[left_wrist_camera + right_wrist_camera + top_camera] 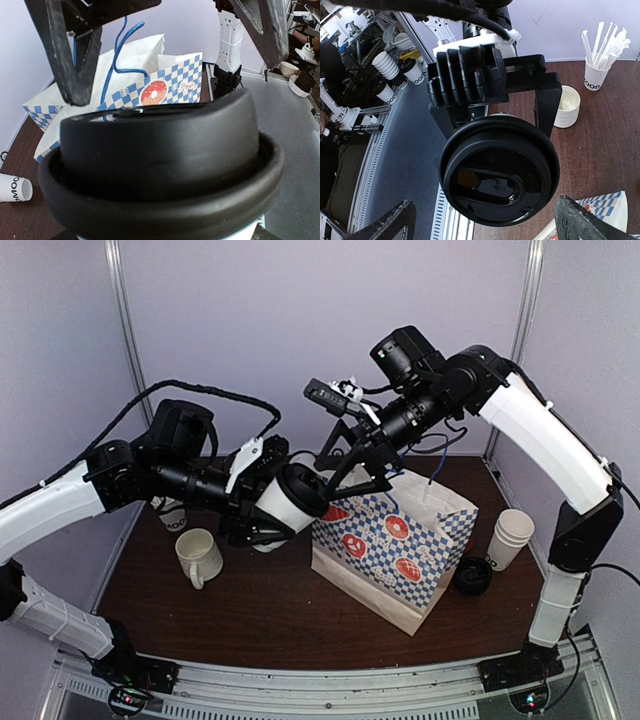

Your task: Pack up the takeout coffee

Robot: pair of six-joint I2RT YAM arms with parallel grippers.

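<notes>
The left hand (262, 512) clasps the lidded coffee cup (292, 500), tipped lid-first, just left of the paper bag (400, 550). The right hand (362, 480) hangs spread wide above the bag's mouth, gripping nothing visible. I'd right the cup (lid up) before lowering it in. Only the right wrist view shows the lid (497, 177) face-on, seated evenly.

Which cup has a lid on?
The cup in the left gripper, tipped sideways toward the bag, has a black lid; the stacked cups at right and the mug are open-topped.
</notes>
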